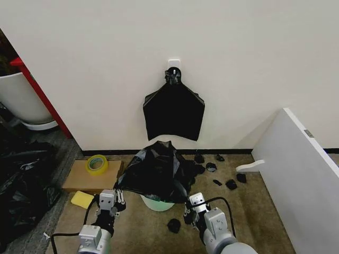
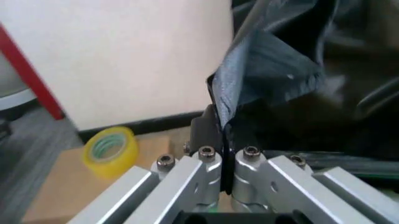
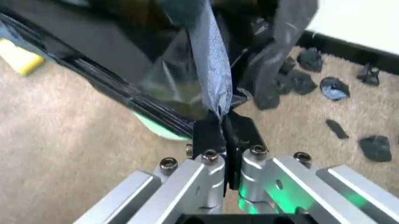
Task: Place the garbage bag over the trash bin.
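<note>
So the garbage bag (image 1: 159, 172) is held up above the trash bin (image 1: 157, 202) on the carpet, only the pale green base peeking out, with the left hand (image 1: 109, 202) and right hand (image 1: 194, 205) each clamped tight on a bag edge either side. Looks like the bag-opening step; next it probably needs the rim seated evenly, though I can't see the rim. Tape roll (image 1: 97, 163), yellow sponge (image 1: 82, 199) and black scraps (image 1: 231, 184) sit nearby, none really blocking.

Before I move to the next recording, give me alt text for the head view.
Both grippers, left gripper and right gripper, pinch the garbage bag held up above the trash bin. Flat black bags hang on the wall behind.
</note>
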Robot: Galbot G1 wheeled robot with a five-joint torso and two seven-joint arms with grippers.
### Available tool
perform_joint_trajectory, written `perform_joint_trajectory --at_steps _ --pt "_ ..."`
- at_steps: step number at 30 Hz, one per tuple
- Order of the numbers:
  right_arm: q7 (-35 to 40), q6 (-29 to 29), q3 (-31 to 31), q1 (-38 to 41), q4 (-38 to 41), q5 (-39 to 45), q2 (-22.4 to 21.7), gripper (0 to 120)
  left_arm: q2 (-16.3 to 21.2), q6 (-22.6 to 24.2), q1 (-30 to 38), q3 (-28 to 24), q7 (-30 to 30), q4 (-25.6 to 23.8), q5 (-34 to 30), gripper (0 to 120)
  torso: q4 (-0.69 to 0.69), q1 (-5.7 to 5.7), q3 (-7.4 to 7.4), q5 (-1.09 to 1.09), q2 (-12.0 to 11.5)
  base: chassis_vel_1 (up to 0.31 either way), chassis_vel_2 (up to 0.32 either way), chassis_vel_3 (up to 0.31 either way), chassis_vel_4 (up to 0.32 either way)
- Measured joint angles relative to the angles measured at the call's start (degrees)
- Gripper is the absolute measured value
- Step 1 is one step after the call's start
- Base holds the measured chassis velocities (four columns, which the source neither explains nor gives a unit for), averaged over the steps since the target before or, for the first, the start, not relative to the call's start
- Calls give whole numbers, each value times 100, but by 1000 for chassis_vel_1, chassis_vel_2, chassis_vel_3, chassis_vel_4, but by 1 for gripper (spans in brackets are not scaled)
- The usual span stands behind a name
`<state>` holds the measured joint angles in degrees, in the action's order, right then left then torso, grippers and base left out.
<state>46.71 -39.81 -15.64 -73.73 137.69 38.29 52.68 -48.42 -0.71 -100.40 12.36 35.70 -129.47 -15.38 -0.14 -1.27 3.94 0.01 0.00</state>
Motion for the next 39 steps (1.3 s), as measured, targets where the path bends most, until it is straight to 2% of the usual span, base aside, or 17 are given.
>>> perform_joint_trajectory --at_steps 5,12,22,34,39 --pt "-169 -10 -76 132 -533 -352 176 0 -74 20 74 -60 171 389 81 0 1 0 0 0 0 0 0 0 0" --pt "-583 141 -242 283 -1431 -1274 440 0 -265 -18 464 -230 197 921 24 0 1 0 0 -1 0 0 0 0 0" --pt "-1099 776 -66 377 -2287 -2451 654 0 -549 -22 1069 -383 80 1453 -146 0 0 0 1 0 0 0 0 0 0" --pt "-1358 1237 58 288 -2551 -2588 707 0 -562 91 1272 -547 83 1590 -360 0 0 0 1 0 -1 0 0 0 0" --pt "-1367 1276 92 137 -2183 -2224 538 0 -510 86 1169 -501 123 1435 -408 0 0 0 1 0 0 0 0 0 0"
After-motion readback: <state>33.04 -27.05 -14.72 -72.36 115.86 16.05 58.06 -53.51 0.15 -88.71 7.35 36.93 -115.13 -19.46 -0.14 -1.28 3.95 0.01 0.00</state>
